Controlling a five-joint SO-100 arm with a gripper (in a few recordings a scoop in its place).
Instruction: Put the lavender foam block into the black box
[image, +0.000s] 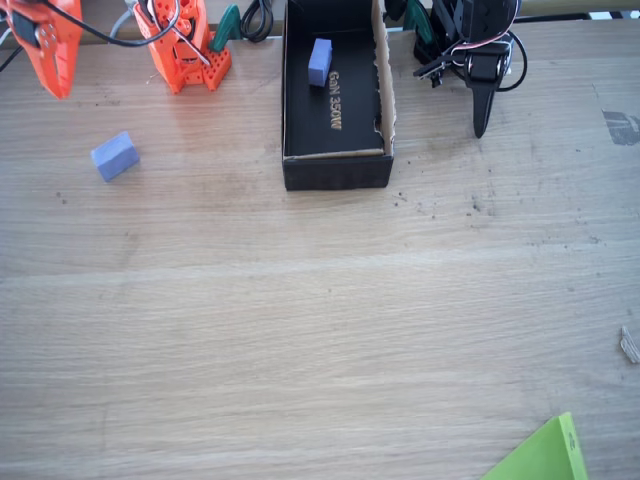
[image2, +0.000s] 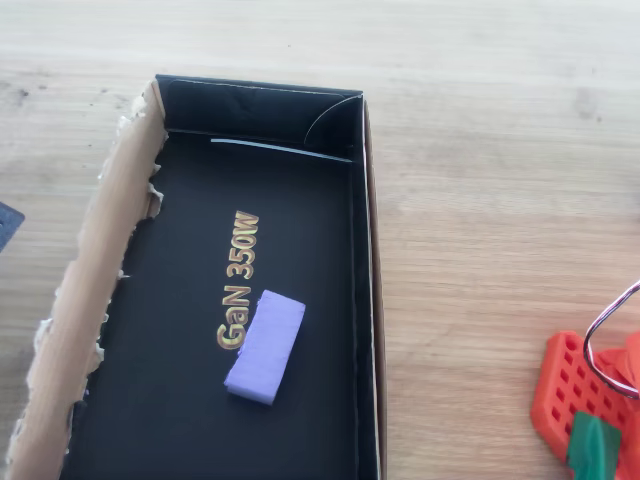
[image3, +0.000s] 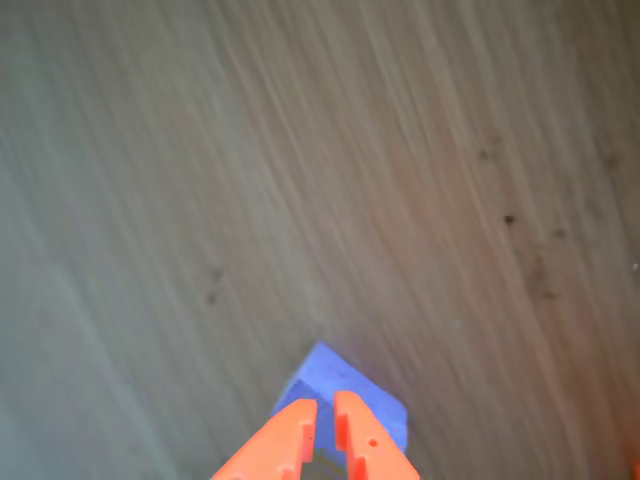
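The small purple block (image: 115, 155) sits on the tabletop (image: 320, 330), well apart from the black box (image: 336, 170). The orange tool (image3: 322, 425) hangs right over it, tips almost together and holding nothing, likely lining up to grab it. A longer purple block (image2: 265, 346) lies inside the box.

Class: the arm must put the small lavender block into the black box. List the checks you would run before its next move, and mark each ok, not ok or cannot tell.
1. Small block lies free on the table, left of the box in the fixed view: ok.
2. End effector lined up over the block, wrist view: ok.
3. Fingers spread enough to straddle the block: not ok, they are nearly together.
4. Block gripped: not ok.
5. Box has free floor beside the longer block: ok.
6. End effector height above the block: cannot tell.
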